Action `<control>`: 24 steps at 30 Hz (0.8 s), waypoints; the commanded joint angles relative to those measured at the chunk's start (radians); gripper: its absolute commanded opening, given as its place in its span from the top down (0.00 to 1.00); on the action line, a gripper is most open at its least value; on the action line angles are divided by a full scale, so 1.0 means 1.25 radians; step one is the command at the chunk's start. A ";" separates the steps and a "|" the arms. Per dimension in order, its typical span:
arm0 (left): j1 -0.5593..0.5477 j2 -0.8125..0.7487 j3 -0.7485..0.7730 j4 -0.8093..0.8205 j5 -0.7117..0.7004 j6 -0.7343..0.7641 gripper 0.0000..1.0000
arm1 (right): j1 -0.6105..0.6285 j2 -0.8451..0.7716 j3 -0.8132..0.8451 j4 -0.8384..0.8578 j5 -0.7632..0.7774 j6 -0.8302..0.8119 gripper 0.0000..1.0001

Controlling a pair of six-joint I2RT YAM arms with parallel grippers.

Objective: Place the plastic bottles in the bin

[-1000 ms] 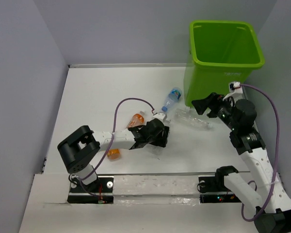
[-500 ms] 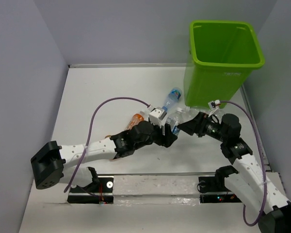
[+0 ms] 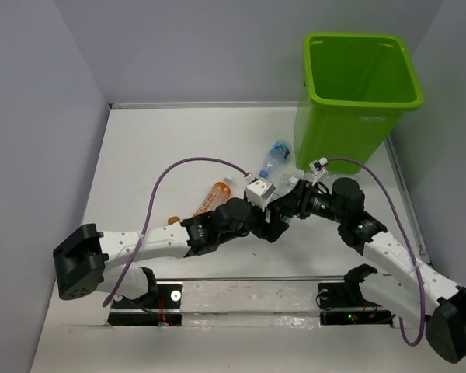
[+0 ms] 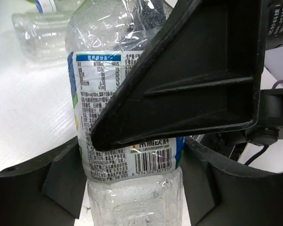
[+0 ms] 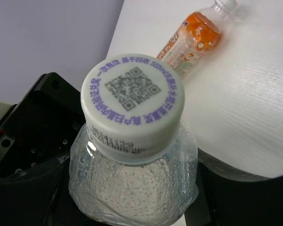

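A clear plastic bottle with a white and blue label stands upright between my left gripper's fingers, which are opening round its lower body. My right gripper is closed round the same bottle's shoulder, just below its white cap. One right finger lies across the label in the left wrist view. In the top view both grippers, left and right, meet at mid-table, in front of the lime-green bin. An orange bottle lies to their left.
A clear bottle with a blue cap lies by the bin's left foot. Another clear bottle lies on the table behind the held one. A small orange piece shows beside the left arm. The orange bottle also shows in the right wrist view.
The left arm carried the clear bottle right and raised it upright. The right gripper came down and left from beside the bin and closed in on the bottle's top.
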 commanded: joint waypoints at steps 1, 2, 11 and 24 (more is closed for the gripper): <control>-0.007 -0.098 0.006 0.031 -0.049 0.006 0.09 | 0.003 -0.003 0.135 -0.024 0.145 -0.090 0.70; -0.007 -0.128 0.002 0.012 -0.056 0.003 0.03 | 0.003 0.007 0.194 -0.058 0.187 -0.103 0.73; -0.008 -0.335 -0.012 -0.199 -0.284 -0.035 0.01 | -0.004 0.207 0.816 -0.296 0.442 -0.390 0.76; 0.031 -0.296 0.006 -0.528 -0.554 -0.188 0.01 | -0.211 0.558 1.253 -0.359 0.808 -0.701 0.44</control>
